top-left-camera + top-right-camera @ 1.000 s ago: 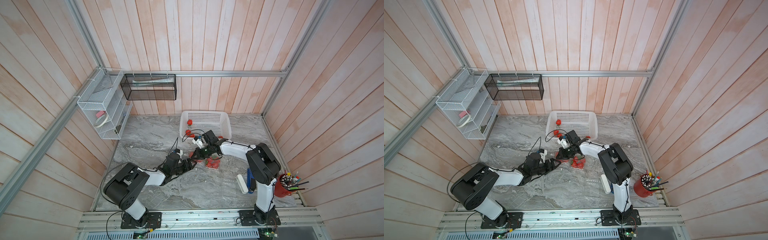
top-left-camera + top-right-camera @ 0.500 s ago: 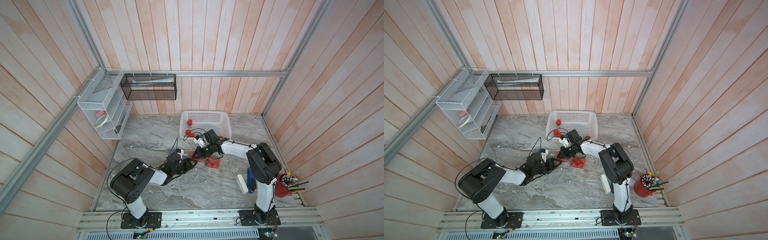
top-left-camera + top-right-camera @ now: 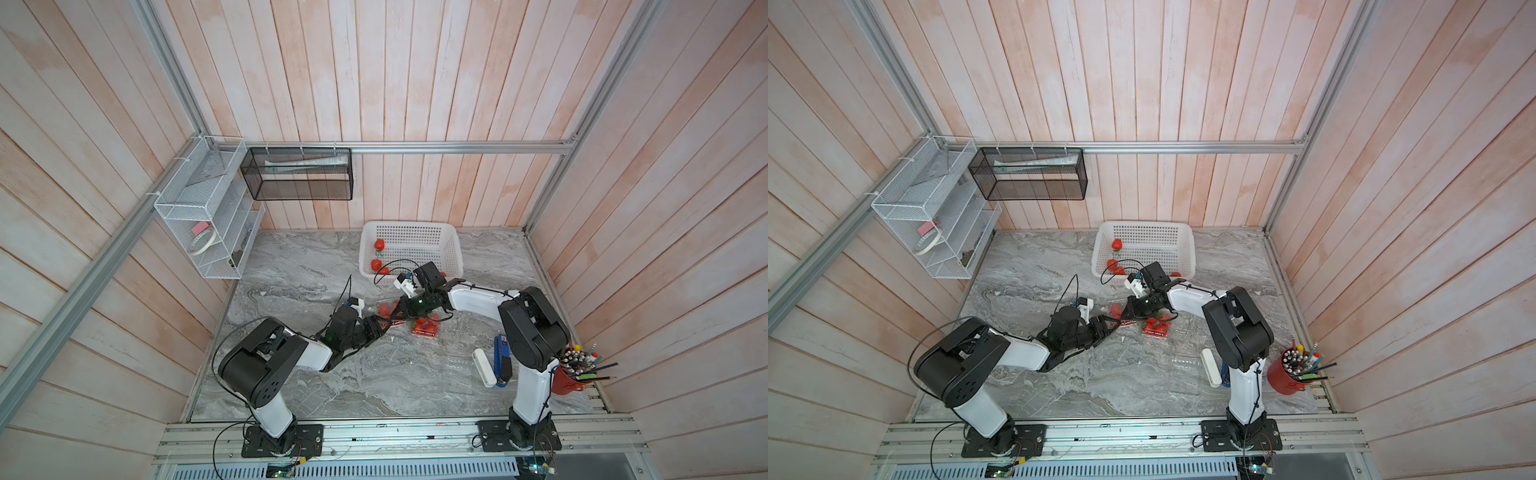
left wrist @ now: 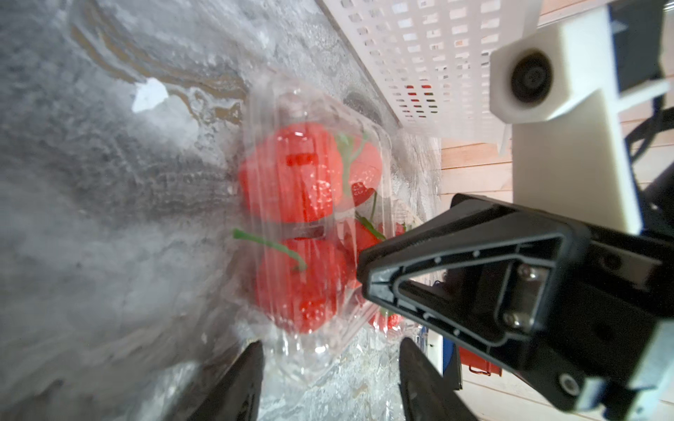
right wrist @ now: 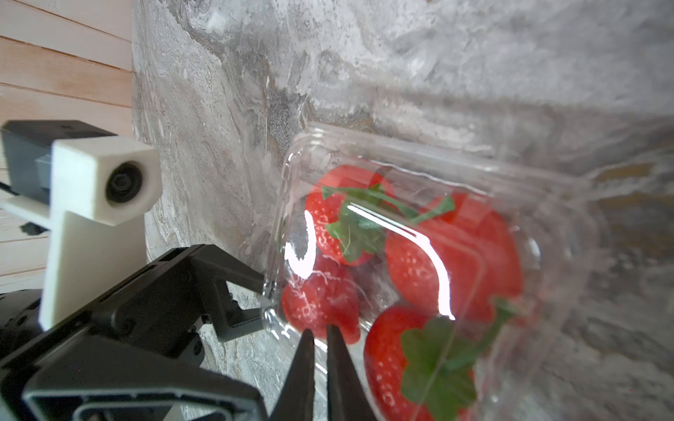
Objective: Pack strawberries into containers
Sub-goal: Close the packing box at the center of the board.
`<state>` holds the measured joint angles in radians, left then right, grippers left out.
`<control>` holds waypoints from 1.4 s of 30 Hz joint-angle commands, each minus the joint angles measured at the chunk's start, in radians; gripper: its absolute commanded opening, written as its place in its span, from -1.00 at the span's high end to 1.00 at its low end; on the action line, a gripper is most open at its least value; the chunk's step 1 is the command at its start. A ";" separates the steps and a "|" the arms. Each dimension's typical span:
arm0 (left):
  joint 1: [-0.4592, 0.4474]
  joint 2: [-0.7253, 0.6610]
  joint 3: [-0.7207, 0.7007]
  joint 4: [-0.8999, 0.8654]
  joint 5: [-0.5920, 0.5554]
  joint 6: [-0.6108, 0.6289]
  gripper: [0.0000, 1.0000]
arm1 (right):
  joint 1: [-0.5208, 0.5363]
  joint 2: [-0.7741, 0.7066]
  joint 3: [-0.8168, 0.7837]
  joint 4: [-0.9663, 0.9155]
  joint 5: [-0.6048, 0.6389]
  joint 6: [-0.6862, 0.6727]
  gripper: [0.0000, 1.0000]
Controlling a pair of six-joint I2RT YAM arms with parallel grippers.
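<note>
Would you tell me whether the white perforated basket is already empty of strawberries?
No, in a top view at least three strawberries lie inside the white basket.

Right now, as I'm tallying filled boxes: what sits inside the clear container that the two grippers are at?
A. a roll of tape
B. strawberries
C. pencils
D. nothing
B: red strawberries with green caps show through the clear container in both wrist views.

Plank-walled cell.
Pale pink wooden walls (image 3: 415,83), grey marble worktop (image 3: 291,266), aluminium rail (image 3: 457,147); white wire rack (image 3: 199,216), black mesh basket (image 3: 299,178) wall-hung.
</note>
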<state>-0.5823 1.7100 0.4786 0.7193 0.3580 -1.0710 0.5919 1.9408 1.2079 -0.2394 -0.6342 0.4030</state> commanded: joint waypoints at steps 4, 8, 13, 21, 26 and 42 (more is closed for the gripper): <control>0.004 0.017 0.018 0.050 -0.010 -0.009 -0.03 | -0.003 0.015 -0.026 -0.063 0.042 -0.011 0.77; 0.007 0.006 0.017 0.045 -0.022 -0.009 0.10 | -0.003 0.015 -0.019 -0.065 0.041 -0.013 0.77; 0.011 0.008 0.031 0.042 -0.023 -0.009 0.28 | -0.003 0.014 -0.019 -0.067 0.038 -0.013 0.77; 0.016 0.018 0.031 0.032 -0.022 -0.010 0.53 | -0.003 0.014 -0.019 -0.063 0.037 -0.012 0.77; 0.019 0.021 0.030 0.039 -0.011 -0.013 0.62 | -0.003 0.017 -0.017 -0.063 0.034 -0.016 0.77; 0.121 -0.023 0.044 -0.088 0.006 0.072 0.48 | -0.054 -0.088 0.029 -0.106 0.080 -0.039 0.43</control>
<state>-0.4721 1.6920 0.4908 0.6643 0.3553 -1.0481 0.5659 1.8912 1.2209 -0.3000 -0.6029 0.3813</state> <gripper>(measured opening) 0.262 0.267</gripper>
